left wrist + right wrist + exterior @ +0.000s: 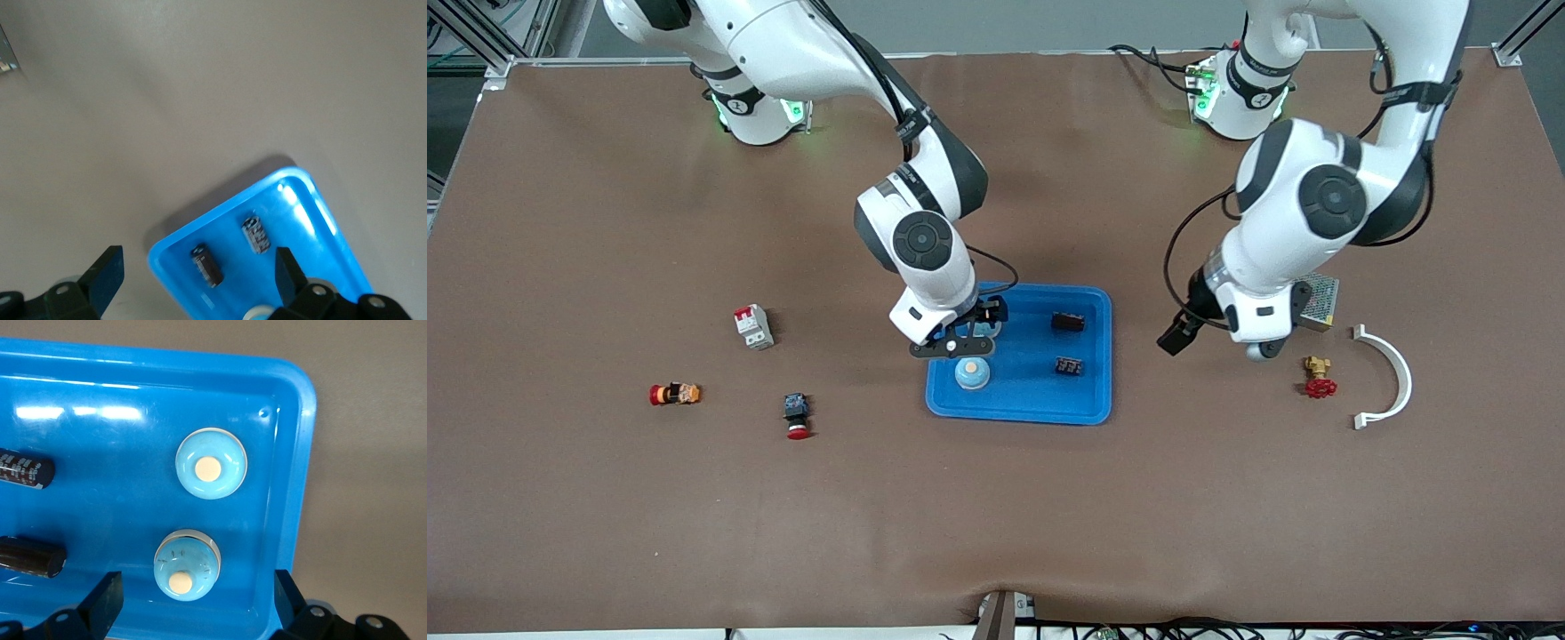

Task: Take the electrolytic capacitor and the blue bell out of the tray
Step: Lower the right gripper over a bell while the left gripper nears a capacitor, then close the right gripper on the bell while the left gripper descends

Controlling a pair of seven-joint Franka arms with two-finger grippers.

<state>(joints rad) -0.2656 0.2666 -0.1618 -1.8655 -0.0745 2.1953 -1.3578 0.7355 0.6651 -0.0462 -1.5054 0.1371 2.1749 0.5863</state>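
Observation:
A blue tray (pixel 1089 404) in the middle of the table holds two black capacitors (pixel 1067 322) (pixel 1069 365) and two light blue bells. One bell (pixel 972 373) lies in the tray corner nearest the front camera at the right arm's end. The other bell (pixel 186 565) lies just below my right gripper (pixel 959 345), which hangs open and empty over it (pixel 197 600). My left gripper (pixel 1181 336) is open and empty over bare table, beside the tray toward the left arm's end. In the left wrist view (pixel 195 277) it looks at the tray (pixel 307 200) and both capacitors (pixel 207 265) (pixel 256 234).
A circuit breaker (pixel 753 326), a small red-orange part (pixel 675 394) and a red push button (pixel 797 415) lie toward the right arm's end. A brass valve with a red handle (pixel 1318 378), a white curved bracket (pixel 1392 378) and a metal box (pixel 1319 300) lie toward the left arm's end.

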